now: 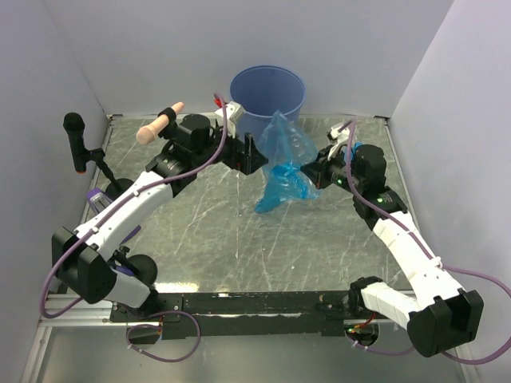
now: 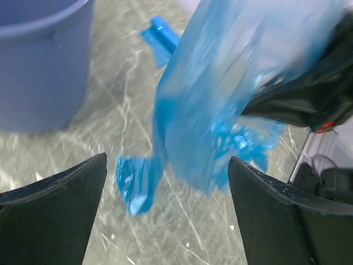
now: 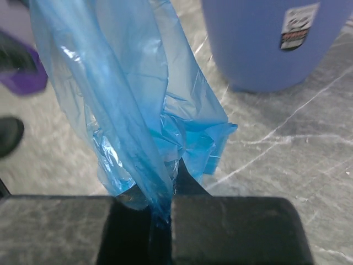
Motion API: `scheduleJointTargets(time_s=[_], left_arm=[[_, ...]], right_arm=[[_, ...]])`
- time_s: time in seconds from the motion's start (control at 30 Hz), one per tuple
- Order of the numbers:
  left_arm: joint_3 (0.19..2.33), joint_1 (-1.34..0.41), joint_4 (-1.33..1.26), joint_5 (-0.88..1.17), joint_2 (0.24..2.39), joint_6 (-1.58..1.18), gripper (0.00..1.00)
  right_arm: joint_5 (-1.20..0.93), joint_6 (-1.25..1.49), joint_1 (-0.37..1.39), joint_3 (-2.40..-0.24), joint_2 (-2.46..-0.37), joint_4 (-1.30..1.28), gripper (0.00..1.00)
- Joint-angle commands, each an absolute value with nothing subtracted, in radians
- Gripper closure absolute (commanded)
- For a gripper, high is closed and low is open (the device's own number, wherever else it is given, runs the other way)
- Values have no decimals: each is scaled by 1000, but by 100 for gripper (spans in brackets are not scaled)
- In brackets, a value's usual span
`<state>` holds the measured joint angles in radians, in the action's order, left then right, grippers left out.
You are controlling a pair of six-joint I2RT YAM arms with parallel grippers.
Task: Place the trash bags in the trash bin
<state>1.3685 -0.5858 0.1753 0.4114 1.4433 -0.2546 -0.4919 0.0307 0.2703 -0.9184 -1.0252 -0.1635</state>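
Blue, thin, probably light and slippery: pinches a trash bag (image 1: 283, 155) by bunched film in the clenched right gripper (image 3: 160, 212), near the trash bin (image 1: 287, 104), left gripper (image 2: 167, 163) released; better to grasp gathered folds.

Trash bag (image 1: 283, 163): translucent bright-blue film, crumpled, hanging pinched in the closed right hand (image 1: 313, 174), lower end above the surface (image 1: 207, 231). Trash bin (image 3: 265, 55): round blue bucket, upright, just behind.

sticker on the trash bin (image 3: 297, 26), print too blurred to read
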Motion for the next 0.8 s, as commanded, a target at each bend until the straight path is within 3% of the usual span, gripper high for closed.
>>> scheduleJointTargets(time_s=[0.0,0.4,0.5,0.63,0.77], left_arm=[[1332,-609,115,271,1376,-351,5],[1426,-623,21,313,1613,-368,24],[1447,-624,14,363,1673,-338,47],[1459,-615,9,455,1683,-301,97],[1448,-583,47,465,1634,-281,99]], right_arm=[[-463,150,258,-986,-1034,-94,100],[-500,178,258,-951,-1025,-80,100],[-480,163,256,-937,-1009,-87,100],[-408,167,204,-920,-1003,-150,100],[-373,183,88,-916,-999,-204,100]])
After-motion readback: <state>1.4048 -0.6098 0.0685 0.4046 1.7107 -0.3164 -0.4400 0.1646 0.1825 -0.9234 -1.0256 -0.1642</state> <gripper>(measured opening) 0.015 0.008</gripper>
